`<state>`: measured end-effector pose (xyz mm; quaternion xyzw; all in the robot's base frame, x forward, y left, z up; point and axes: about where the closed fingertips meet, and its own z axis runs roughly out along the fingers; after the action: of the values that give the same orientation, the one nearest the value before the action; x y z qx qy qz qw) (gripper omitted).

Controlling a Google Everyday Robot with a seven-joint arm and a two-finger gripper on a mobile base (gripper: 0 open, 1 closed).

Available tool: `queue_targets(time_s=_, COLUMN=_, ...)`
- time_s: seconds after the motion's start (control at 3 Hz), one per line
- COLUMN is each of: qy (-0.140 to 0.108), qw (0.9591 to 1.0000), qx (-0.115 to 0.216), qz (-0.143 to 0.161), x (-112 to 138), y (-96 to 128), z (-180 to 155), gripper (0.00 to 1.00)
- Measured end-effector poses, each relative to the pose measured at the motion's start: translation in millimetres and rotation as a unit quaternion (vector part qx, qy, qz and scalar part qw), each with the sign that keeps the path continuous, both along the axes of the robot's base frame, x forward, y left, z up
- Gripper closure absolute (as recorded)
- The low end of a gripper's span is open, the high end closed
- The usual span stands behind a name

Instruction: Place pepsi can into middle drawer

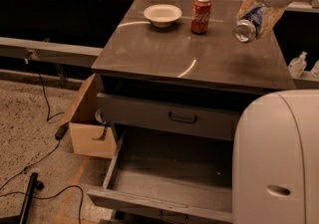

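The gripper [255, 15] hangs above the far right part of the cabinet top [164, 54], clenched on the pepsi can [245, 30] — the can is tilted in the air, its silver end facing the near side, clear of the surface. Left of it a red can [201, 14] stands upright, with a white bowl [162, 15] further left. Below, the middle drawer [169, 168] is pulled out towards the near side, beneath a closed drawer front [144, 113] with a loop handle — a cardboard box [89, 136] sits on the floor to the left.
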<state>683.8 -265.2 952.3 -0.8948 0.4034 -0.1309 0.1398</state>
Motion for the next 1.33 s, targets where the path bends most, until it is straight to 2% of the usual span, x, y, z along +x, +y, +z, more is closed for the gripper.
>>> queue_targets(time_s=0.33, qy=-0.014, qw=0.9998, qx=0.012, qz=0.01, x=-10.8, y=6.6, z=11.6, gripper=1.0)
queue_targets(time_s=0.67, qy=-0.029, qw=0.9979, qx=0.037, qz=0.044, x=-51.0, y=30.3, z=37.2, gripper=1.0)
queue_targets(time_s=1.0, qy=-0.051, qw=0.994, qx=0.064, qz=0.073, x=-100.7, y=56.5, z=56.2, gripper=1.0)
queue_targets(time_s=1.33, qy=-0.03, qw=0.9912, qx=0.082, qz=0.099, x=-140.1, y=78.1, z=32.3, gripper=1.0)
